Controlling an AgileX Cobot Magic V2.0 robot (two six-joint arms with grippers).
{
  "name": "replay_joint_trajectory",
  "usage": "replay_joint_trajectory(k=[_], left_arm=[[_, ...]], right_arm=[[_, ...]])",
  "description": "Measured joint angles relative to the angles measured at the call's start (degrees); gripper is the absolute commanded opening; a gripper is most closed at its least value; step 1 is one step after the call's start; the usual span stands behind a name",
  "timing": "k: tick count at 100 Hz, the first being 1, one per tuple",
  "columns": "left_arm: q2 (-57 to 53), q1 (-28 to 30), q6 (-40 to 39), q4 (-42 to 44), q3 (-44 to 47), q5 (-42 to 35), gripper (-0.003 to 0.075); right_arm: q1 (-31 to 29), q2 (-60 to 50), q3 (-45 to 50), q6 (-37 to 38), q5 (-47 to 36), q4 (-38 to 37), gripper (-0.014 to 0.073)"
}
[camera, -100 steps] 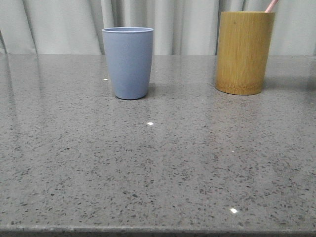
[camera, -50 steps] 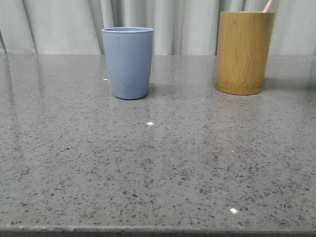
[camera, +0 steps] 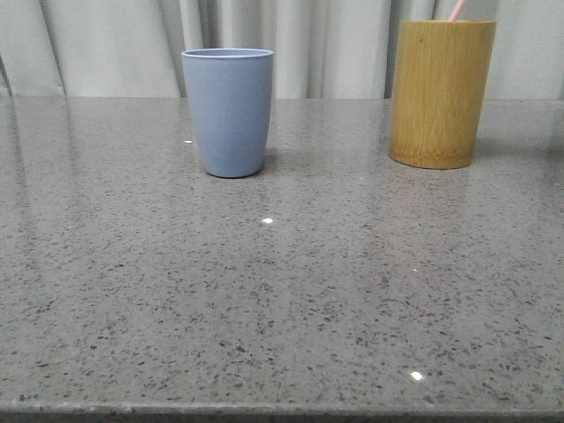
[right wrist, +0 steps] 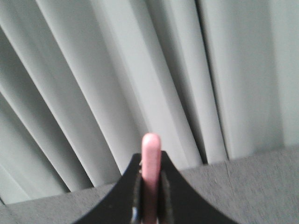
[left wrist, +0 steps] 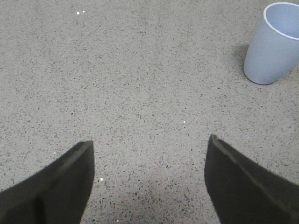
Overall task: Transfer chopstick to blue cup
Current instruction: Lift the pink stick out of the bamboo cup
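Observation:
The blue cup (camera: 228, 111) stands upright on the grey stone table (camera: 282, 291), left of centre at the back; it also appears in the left wrist view (left wrist: 274, 43). A pale pink chopstick (camera: 456, 11) pokes out of the top of the bamboo holder (camera: 440, 93) at the back right. In the right wrist view my right gripper (right wrist: 151, 161) is shut on the chopstick (right wrist: 151, 154), whose rounded end sticks up past the fingertips. My left gripper (left wrist: 149, 147) hangs open over bare tabletop, well short of the blue cup, with nothing between its fingers.
Pale pleated curtains (camera: 115, 44) hang behind the table's far edge. A wide stretch of tabletop lies between the two containers and the near edge (camera: 282, 410).
The chopstick's visible tip above the bamboo holder has shifted left, and the holder has shifted slightly right. The blue cup has not moved.

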Motion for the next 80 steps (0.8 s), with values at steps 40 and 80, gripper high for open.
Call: replay_joint_trajectory(k=[40,80], left_arm=[[0.00,0.00,0.00,0.00,0.00,0.00,0.0484],[0.00,0.00,0.00,0.00,0.00,0.00,0.0484]], right_arm=[[3.96,-1.28,-20.31,-0.46,21.97,-3.62,-0.0067],[18.51,3.70,-21.33,-0.46,19.54,-3.71,-0.0067]])
